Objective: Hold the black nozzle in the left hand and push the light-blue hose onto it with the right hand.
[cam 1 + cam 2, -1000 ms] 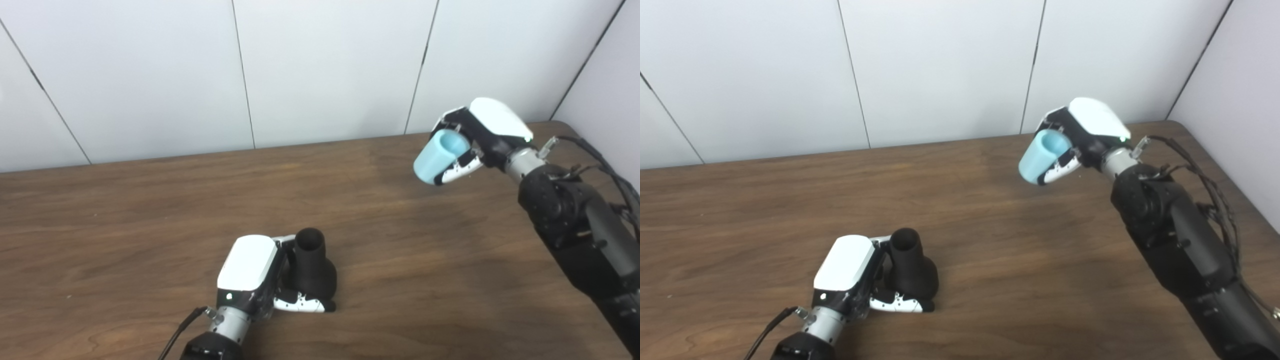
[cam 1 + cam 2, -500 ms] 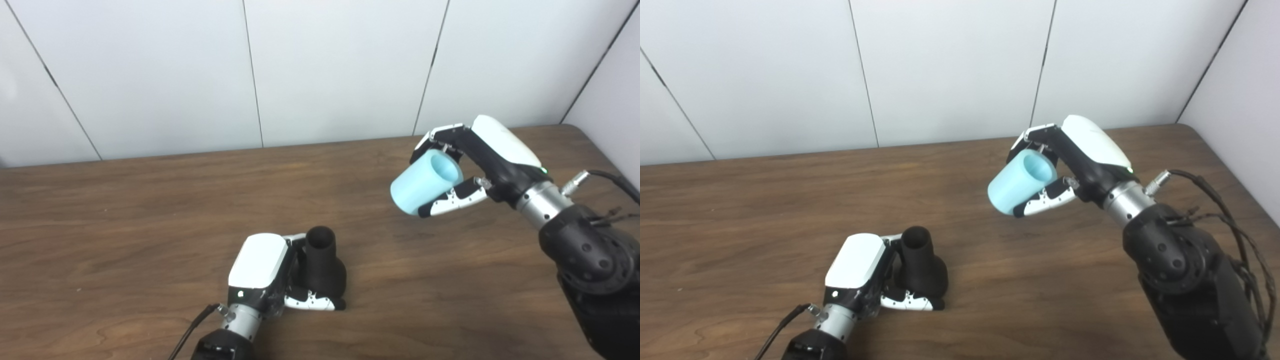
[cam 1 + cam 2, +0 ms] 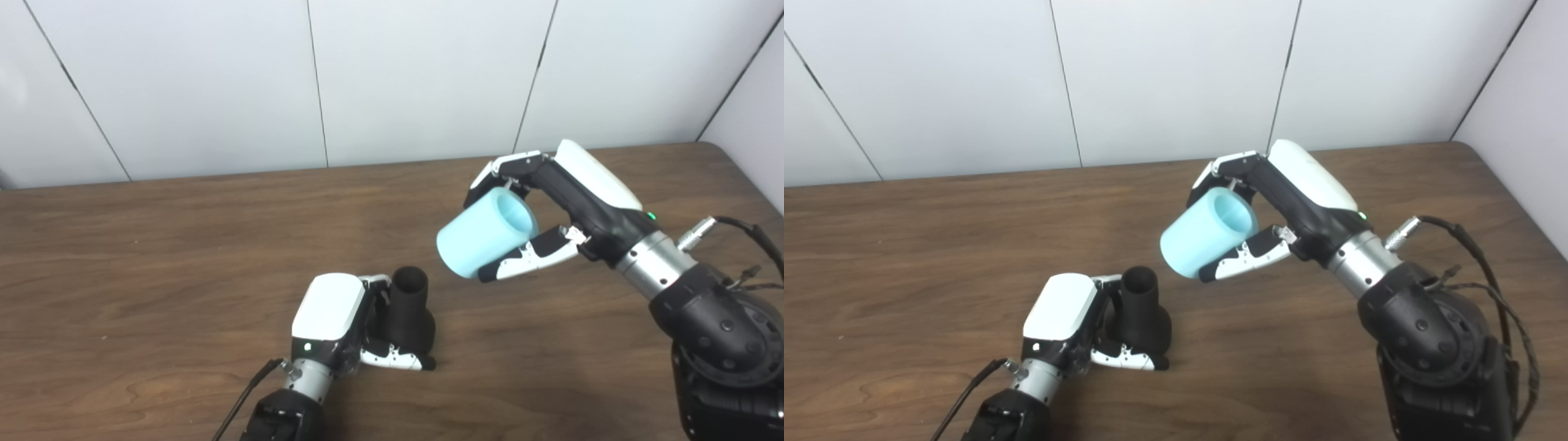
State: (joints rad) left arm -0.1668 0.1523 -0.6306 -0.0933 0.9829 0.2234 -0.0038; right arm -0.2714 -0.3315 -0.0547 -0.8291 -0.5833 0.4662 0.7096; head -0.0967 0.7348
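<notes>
Standing upright on the wooden table (image 3: 153,245), black nozzle (image 3: 409,312), open mouth up, wide base down, clasped from the left side by left hand (image 3: 343,324), thumb wrapped across the base in front. Raised above the table, up and to the right of the nozzle and apart from it, light-blue hose (image 3: 485,233), tilted, near end pointing down-left toward the nozzle. Gripped between fingers (image 3: 508,168) above and thumb below, by right hand (image 3: 566,205). White panelled wall (image 3: 429,73) behind.
</notes>
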